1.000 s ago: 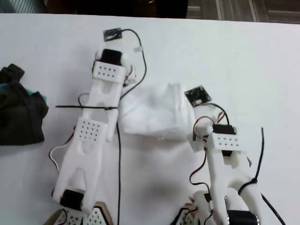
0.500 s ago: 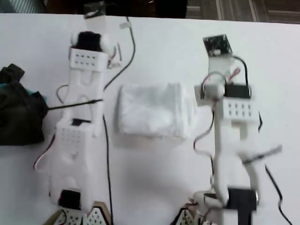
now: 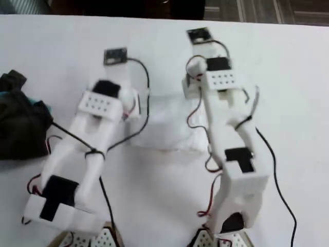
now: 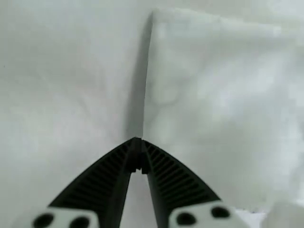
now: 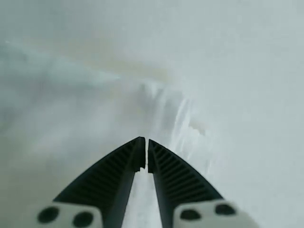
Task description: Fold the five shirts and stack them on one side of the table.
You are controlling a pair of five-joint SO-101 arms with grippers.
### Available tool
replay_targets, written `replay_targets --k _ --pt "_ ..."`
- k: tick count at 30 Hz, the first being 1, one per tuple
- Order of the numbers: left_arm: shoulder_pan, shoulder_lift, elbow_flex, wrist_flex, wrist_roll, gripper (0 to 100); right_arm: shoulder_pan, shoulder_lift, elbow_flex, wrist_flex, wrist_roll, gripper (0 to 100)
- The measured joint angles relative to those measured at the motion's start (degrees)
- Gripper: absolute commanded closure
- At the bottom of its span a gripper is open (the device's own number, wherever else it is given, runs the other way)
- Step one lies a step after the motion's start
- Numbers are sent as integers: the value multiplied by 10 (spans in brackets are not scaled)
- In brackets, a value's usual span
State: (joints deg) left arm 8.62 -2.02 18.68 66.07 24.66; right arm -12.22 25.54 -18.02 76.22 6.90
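- Table (image 3: 288, 62): plain white.
- Shirt (image 3: 164, 128): white, no print; soft, faintly mottled surface.
- Pile (image 3: 20, 128): black to dark grey, with a teal patch showing.
- Arms (image 3: 97, 128): white shells, black motor blocks, plates dotted with grids of small holes.
- Wires (image 3: 148, 87): black, some red.
- Left gripper (image 4: 136, 156), right gripper (image 5: 143, 156): black ribbed fingers on white mounts.

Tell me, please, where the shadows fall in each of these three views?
High view: soft, faint shadows lie on the white table beside both arms and along the near edge of the folded white shirt. Left wrist view: a dark, narrow shadow runs along the shirt's edge to the left gripper. Right wrist view: faint shading marks the cloth folds ahead of the right gripper.
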Motion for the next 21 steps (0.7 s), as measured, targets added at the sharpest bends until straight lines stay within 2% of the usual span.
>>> replay_targets --k 6,11,18,21 --pt "44 0 75 -61 4 973 18 92 -16 0 -2 979" --pt "67 47 88 -110 4 973 57 108 -16 0 -2 979" --pt "68 69 88 -118 4 973 68 109 -36 25 28 979" --pt "68 58 88 -96 4 973 69 109 -73 55 38 979"
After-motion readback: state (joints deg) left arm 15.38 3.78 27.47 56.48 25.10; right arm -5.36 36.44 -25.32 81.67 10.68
